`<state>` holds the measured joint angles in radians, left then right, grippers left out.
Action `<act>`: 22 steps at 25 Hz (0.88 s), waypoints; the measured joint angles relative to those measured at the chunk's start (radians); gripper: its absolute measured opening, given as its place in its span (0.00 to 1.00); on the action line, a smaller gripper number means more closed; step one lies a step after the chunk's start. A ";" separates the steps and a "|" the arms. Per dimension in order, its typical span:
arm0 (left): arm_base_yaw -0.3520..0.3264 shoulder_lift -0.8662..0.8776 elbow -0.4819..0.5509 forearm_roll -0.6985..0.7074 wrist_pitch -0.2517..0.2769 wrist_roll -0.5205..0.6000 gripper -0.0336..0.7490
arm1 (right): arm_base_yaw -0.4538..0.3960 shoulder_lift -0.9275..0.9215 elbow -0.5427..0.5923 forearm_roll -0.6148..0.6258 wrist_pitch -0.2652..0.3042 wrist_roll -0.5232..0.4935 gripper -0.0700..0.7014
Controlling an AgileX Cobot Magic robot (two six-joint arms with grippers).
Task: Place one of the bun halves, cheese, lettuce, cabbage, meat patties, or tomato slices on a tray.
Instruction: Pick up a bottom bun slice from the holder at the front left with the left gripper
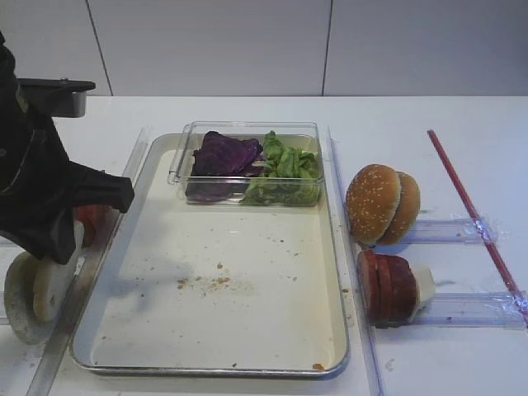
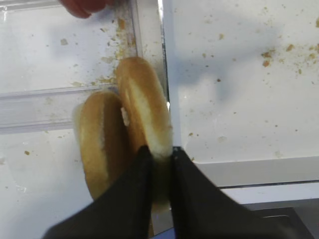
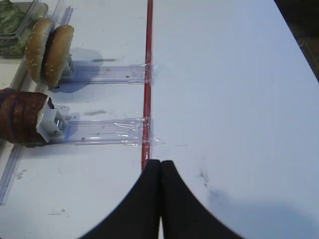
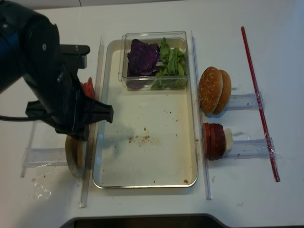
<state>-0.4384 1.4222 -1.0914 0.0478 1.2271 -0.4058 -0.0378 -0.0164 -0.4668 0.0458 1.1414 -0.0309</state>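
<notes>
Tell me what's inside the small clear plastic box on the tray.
The clear plastic box holds dark purple crinkled cabbage leaves on the left and bright green lettuce leaves on the right. Anything beneath the leaves is covered and cannot be seen.

The tray (image 1: pixel 334 272) is showing a polished silver metal rim and a matt cream bottom carrying brown crumbs. The clear plastic box (image 1: pixel 183 161) is reflecting light glossily. The bench (image 3: pixel 229 84) is presenting a smooth white surface, faintly scuffed. Transparent plastic rails (image 3: pixel 107 130) are lying taped beside a glossy red strip (image 3: pixel 148 59). The bun halves (image 2: pixel 144 107) are looking soft and matt. The left claw (image 2: pixel 158 167) is appearing in smooth black plastic.
</notes>
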 joint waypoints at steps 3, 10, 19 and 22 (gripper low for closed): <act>0.000 0.000 0.000 0.002 0.000 0.000 0.12 | 0.000 0.000 0.000 0.000 0.000 0.000 0.31; 0.000 -0.002 -0.040 0.002 0.002 0.000 0.12 | 0.000 0.000 0.000 0.000 0.000 0.000 0.31; 0.000 -0.008 -0.070 -0.015 0.002 0.000 0.12 | 0.000 0.000 0.000 0.000 0.000 0.000 0.31; 0.000 -0.008 -0.081 -0.048 0.002 0.000 0.12 | 0.000 0.000 0.000 0.000 0.000 0.000 0.31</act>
<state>-0.4384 1.4144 -1.1725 0.0000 1.2290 -0.4058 -0.0378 -0.0164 -0.4668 0.0458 1.1414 -0.0309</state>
